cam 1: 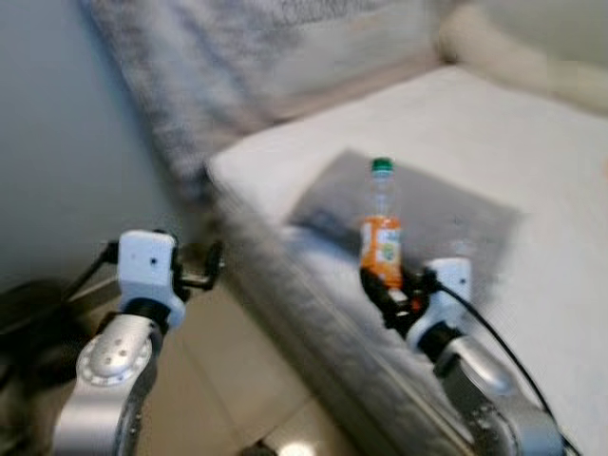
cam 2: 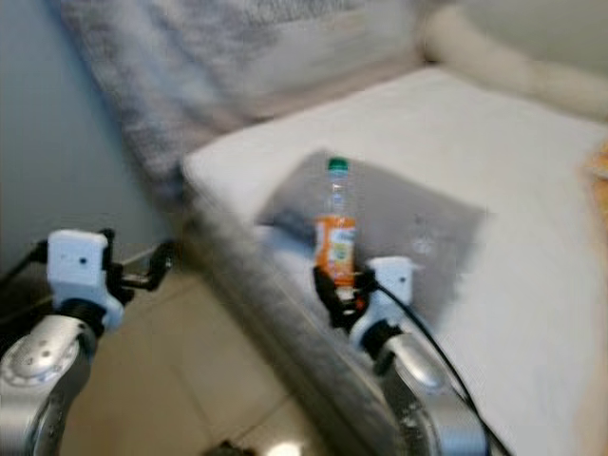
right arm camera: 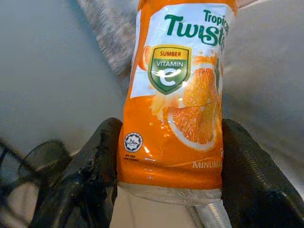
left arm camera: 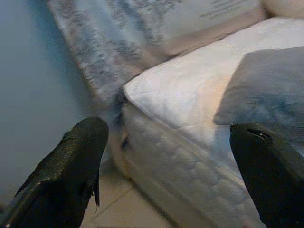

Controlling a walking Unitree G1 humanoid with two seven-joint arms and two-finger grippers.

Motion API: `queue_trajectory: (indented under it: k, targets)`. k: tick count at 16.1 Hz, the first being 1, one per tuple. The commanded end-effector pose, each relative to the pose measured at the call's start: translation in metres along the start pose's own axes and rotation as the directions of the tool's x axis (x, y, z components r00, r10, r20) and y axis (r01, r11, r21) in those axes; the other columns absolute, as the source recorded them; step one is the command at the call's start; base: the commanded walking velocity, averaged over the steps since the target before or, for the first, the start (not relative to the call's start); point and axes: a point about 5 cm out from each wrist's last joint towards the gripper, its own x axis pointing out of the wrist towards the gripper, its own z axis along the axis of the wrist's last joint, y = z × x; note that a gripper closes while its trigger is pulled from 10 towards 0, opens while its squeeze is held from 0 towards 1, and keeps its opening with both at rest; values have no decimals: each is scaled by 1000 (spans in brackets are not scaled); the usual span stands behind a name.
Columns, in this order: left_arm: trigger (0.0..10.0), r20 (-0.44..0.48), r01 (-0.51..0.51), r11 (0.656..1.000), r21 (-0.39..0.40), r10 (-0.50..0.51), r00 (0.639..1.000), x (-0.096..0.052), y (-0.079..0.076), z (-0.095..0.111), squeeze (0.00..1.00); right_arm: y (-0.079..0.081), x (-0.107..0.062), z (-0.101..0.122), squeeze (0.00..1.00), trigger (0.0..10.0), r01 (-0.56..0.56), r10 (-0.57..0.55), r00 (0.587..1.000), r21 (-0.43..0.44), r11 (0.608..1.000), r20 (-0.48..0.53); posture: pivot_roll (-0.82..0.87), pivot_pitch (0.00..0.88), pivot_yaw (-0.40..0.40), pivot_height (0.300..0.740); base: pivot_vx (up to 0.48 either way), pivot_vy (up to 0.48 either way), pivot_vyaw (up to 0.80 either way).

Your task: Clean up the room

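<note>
Bottle cleanup barely begun, I judge. Mattress (cam 1: pixel 532 285) spreads beyond my right claw (cam 1: pixel 385 285), grey pillow (cam 1: pixel 418 214) just behind it. Orange juice bottle (cam 1: pixel 381 237) stands upright, clamped between that claw's fingers, not yet binned. Left claw (cam 1: pixel 214 266) hangs wide apart, holding nothing, over floor (cam 1: pixel 247 380).

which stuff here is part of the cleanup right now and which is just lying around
Part of the job:
- orange drink bottle, green cap, upright, clamped at its base in the right gripper
- left gripper, open, holding nothing, over the floor beside the bed

Just lying about:
- grey cloth flat on the mattress
- patterned blanket at the bed's far end
- pillow
</note>
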Motion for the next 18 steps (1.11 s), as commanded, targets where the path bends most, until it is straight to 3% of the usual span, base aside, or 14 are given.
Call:
queue_trajectory:
  k: [1, 8, 12, 18]
  targets:
    - [10000, 14, 2, 1000, 15, -3, 1000, 0, 0, 3, 0, 5, 3, 3, 0, 10000, -14, 14, 1000, -10, 1000, 6, -49, 0, 24, 740, 0, 0, 800]
    - [10000, 13, 10, 1000, 3, -10, 1000, 1, -1, 1, 0, 12, 8, 5, 0, 10000, -62, 61, 998, -43, 997, -25, -43, 0, 9, 740, 0, 0, 800]
    - [10000, 17, 11, 1000, -1, -11, 1000, 2, 0, 1, 0, 14, 12, 15, 0, 10000, -37, 40, 999, -112, 993, 30, -45, 0, 10, 740, 133, 0, 769]
    - [10000, 15, 20, 1000, -4, -20, 1000, 2, 0, 0, 0, 12, 16, 8, 0, 10000, 10, -12, 1000, -175, 985, -7, -38, 0, 3, 740, 313, 0, 0]
